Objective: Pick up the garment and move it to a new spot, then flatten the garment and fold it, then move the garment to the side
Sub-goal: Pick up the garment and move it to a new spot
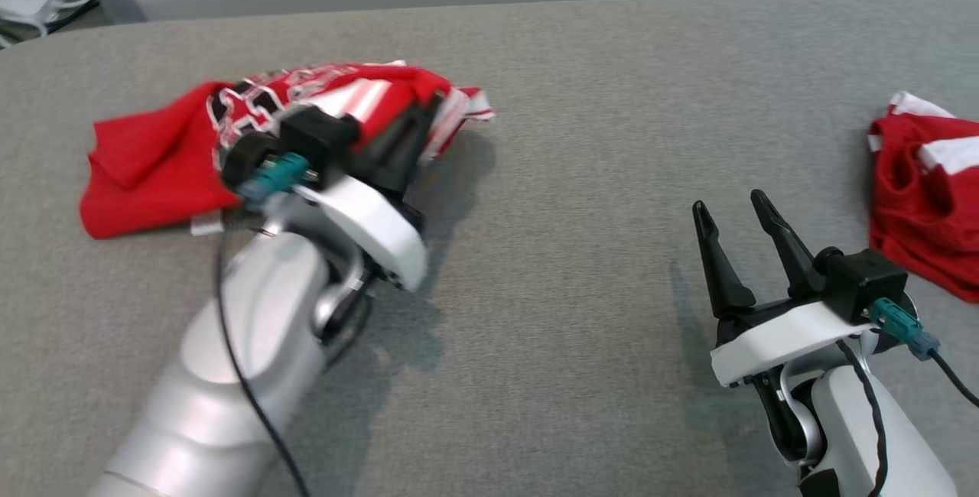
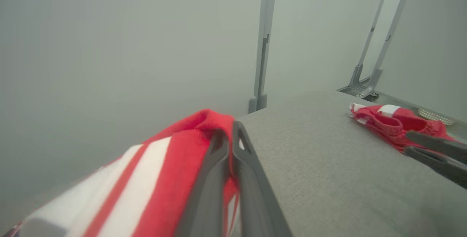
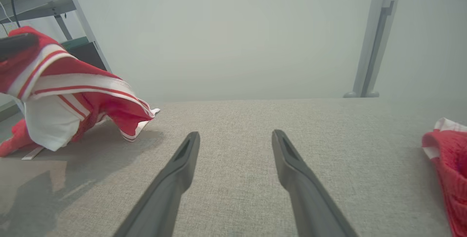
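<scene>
Left end effector [image 1: 428, 111] covers part of the garment [image 1: 153, 168].

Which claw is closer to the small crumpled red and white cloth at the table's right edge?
Right. The right gripper stands open just left of that crumpled cloth, not touching. The left gripper is far across, shut on the larger red striped garment.

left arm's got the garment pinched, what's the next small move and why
Probably open the left end effector to lay the garment down: it is shut on a fold of the garment, but the garment's other end lies on the table and would drag if carried now.
</scene>
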